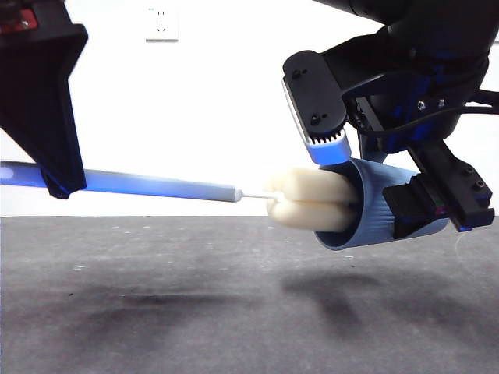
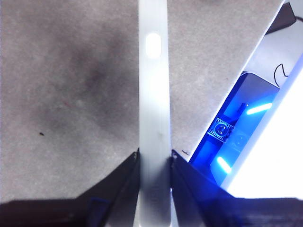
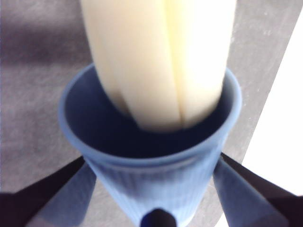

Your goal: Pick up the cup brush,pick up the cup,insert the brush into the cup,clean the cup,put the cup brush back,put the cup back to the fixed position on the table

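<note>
Sponge head of the cup brush (image 1: pixel 312 204) sits partway inside the blue cup (image 1: pixel 382 209), both held clear above the table (image 1: pixel 195 304).

The right gripper (image 3: pixel 154 189) clamps the cup's ribbed wall, tipping its mouth sideways toward the brush; its wrist view alone looks down into the cup, where the cream sponge fills much of the opening. The left gripper (image 2: pixel 155 163) pinches the grey handle, and its wrist view shows the handle's oval hole. The front view alone shows the thin white stem joining handle to sponge.
</note>
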Tool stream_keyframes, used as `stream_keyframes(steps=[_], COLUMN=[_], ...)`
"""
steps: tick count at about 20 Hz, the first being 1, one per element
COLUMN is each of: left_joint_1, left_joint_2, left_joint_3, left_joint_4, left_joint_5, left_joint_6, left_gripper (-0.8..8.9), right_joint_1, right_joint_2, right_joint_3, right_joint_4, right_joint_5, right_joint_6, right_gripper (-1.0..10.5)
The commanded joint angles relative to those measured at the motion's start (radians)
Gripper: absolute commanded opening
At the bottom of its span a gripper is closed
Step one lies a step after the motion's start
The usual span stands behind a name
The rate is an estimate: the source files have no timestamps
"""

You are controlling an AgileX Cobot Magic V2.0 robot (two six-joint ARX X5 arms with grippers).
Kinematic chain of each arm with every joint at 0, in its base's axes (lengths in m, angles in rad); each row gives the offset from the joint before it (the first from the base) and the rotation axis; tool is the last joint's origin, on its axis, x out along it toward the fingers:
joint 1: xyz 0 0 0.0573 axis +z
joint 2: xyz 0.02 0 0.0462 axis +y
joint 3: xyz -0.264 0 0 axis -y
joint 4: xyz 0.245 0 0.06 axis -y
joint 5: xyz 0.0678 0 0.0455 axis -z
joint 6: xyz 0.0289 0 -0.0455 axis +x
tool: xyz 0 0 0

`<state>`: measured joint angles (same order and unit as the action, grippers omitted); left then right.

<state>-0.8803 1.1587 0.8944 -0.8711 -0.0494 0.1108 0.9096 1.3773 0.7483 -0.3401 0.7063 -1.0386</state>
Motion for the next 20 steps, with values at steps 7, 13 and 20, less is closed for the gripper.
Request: stream_keyframes(steps=[7, 13, 20], left_joint_1=[-0.004, -0.005, -0.004], left_joint_2=[0.047, 0.136, 0.137], left_joint_3=[-0.001, 0.017, 0.073], left_joint_4=[0.117, 0.269, 0.179], left_joint_5=[0.071, 0.106, 0.103], left_joint_6=[-0.003, -0.049, -0.052], left_gripper=[-0.09, -0.09, -0.08], right_joint_1=[0.018, 0.078, 0.085], right_joint_2=[0.007, 0.007, 0.007], right_joint_3=[0.001, 0.001, 0.001], right_joint_4=[0.019, 0.019, 0.016], right_joint_5=[-0.002, -0.026, 0.011], right_joint_6=[0.009, 0.021, 0.063], right_gripper=[-0.2, -0.2, -0.2])
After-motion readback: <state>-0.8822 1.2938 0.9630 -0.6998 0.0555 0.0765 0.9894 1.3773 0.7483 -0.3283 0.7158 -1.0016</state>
